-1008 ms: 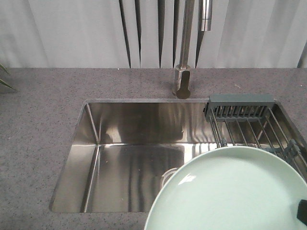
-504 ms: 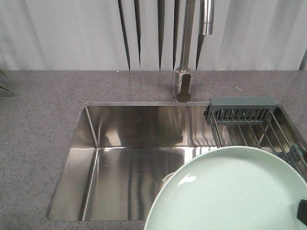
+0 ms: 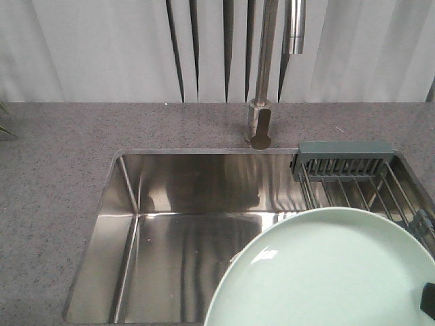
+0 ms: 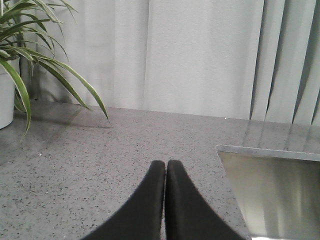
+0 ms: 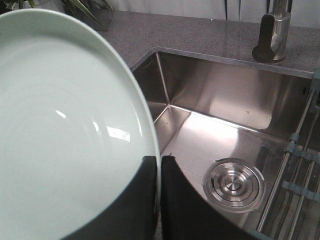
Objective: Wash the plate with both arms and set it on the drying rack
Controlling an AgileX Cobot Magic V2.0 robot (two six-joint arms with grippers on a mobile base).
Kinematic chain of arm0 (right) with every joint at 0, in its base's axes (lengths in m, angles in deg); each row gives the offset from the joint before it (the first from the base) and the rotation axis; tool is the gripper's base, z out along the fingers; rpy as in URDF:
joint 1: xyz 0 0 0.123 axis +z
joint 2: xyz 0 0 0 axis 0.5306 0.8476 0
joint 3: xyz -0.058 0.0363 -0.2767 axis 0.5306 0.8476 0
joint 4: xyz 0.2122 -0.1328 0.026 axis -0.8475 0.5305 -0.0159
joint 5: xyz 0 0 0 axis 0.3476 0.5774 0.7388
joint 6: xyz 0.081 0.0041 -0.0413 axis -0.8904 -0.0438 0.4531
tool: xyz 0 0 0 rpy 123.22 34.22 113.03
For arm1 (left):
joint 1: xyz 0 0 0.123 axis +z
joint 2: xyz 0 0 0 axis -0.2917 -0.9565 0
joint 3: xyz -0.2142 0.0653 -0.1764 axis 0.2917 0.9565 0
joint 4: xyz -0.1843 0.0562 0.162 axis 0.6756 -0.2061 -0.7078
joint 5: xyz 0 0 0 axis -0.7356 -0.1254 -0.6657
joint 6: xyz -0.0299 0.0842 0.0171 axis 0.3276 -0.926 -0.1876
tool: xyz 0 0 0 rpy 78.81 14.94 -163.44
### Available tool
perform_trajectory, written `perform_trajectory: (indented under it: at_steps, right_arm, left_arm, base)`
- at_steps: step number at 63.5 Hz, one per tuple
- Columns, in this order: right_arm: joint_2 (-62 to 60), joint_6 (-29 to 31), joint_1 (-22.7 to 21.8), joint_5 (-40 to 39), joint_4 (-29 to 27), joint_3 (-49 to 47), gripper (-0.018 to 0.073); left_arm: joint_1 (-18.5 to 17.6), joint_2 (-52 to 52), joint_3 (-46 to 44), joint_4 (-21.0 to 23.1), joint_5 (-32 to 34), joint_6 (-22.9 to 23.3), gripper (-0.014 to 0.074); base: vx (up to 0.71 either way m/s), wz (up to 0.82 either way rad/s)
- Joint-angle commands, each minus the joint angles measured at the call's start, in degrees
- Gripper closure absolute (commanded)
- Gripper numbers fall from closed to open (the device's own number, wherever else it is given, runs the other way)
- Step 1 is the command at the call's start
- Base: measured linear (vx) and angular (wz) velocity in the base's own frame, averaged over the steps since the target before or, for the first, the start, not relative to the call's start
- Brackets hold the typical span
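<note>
A kitchen; steel sink (image 3: 183, 231), tap (image 3: 262, 75), speckled countertop (image 3: 54, 170).

A pale mint-green plate (image 3: 326, 272) filled the lower right, the right gripper's finger (image 3: 428, 301) lying black over its rim. Beyond the finger sat the drying rack (image 3: 353, 173); left of it, the steel sink (image 3: 177, 197) and tap (image 3: 262, 102).

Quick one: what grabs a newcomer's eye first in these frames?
The round pale mint-green plate fills the front view's lower right, over the stainless steel sink, its rim pinched by the black right hand. Behind it, the wire drying rack with grey-teal end pieces sits across the sink's right side. The black left hand is shut on nothing above the speckled grey countertop.
</note>
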Motion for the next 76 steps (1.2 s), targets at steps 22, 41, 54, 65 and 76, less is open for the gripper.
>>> perform_trajectory:
  at_steps: [22, 41, 54, 65, 76]
  right_arm:
    - [0.6, 0.2, -0.2, -3.8, -1.6, -1.3, 0.0561]
    - [0.6, 0.2, -0.2, -3.8, -1.6, -1.3, 0.0561]
    - [0.6, 0.2, -0.2, -3.8, -1.6, -1.3, 0.0561]
    - [0.6, 0.2, -0.2, -3.8, -1.6, -1.3, 0.0561]
    - [0.6, 0.2, -0.2, -3.8, -1.6, -1.3, 0.0561]
  left_arm:
    - [-0.4, 0.8, -1.5, 0.5, 4.4, 0.3, 0.0603]
    - [-0.4, 0.8, -1.5, 0.5, 4.4, 0.3, 0.0603]
    - [-0.4, 0.8, -1.5, 0.5, 4.4, 0.3, 0.0603]
    - [-0.4, 0.8, -1.5, 0.5, 4.4, 0.3, 0.0603]
    - [-0.4, 0.8, -1.5, 0.5, 4.4, 0.3, 0.0603]
  base:
    - [0.02, 0.00]
    - [0.01, 0.00]
    - [0.00, 0.00]
    - [0.00, 0.00]
    - [0.00, 0.00]
